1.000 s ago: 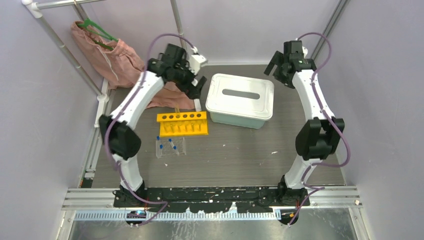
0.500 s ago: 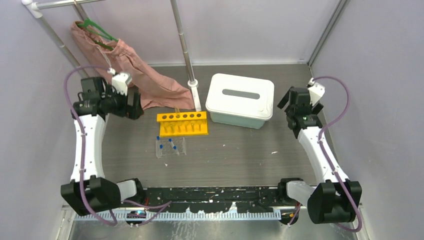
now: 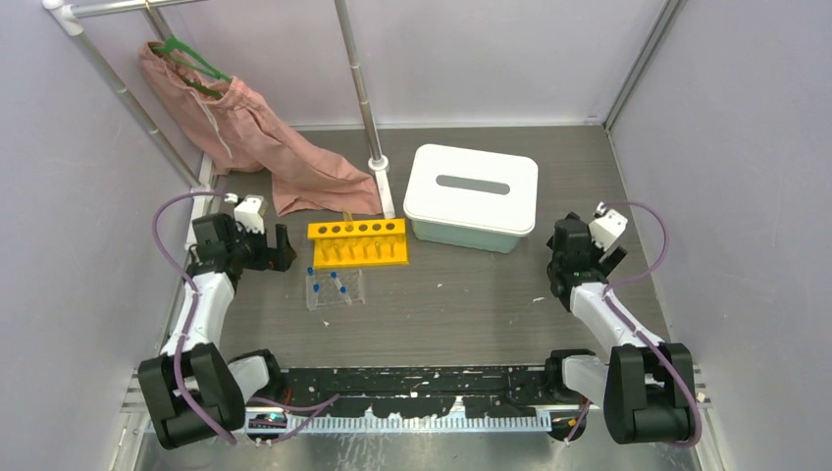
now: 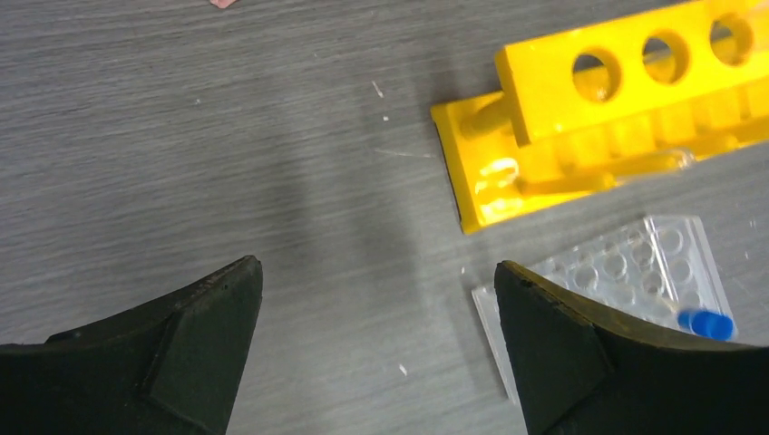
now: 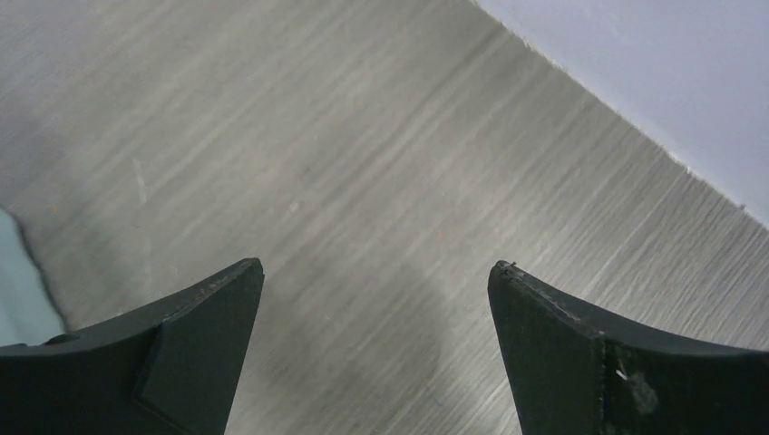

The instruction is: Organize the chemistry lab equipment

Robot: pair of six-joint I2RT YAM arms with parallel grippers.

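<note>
The yellow tube rack (image 3: 358, 242) lies mid-table; its left end shows in the left wrist view (image 4: 626, 118). In front of it sits the clear well tray (image 3: 334, 287), also in the left wrist view (image 4: 626, 272), with small blue-capped tubes (image 3: 317, 287) on it; one blue cap (image 4: 705, 323) shows there. My left gripper (image 3: 283, 257) is open and empty, low over bare table left of the rack and tray (image 4: 376, 272). My right gripper (image 3: 569, 240) is open and empty over bare table right of the white bin (image 5: 376, 267). Beakers, squeeze bottle and white cup are out of view.
A white lidded bin (image 3: 474, 196) stands right of the rack; its corner shows in the right wrist view (image 5: 14, 290). A pink garment (image 3: 265, 137) on a green hanger (image 3: 191, 59) drapes at the back left. A metal pole (image 3: 365, 108) stands behind the rack. Walls close in on three sides.
Both arms have swung from the far side of the table back and down. The left gripper is now low beside the rack, the right gripper low beside the bin. The objects have not moved.
</note>
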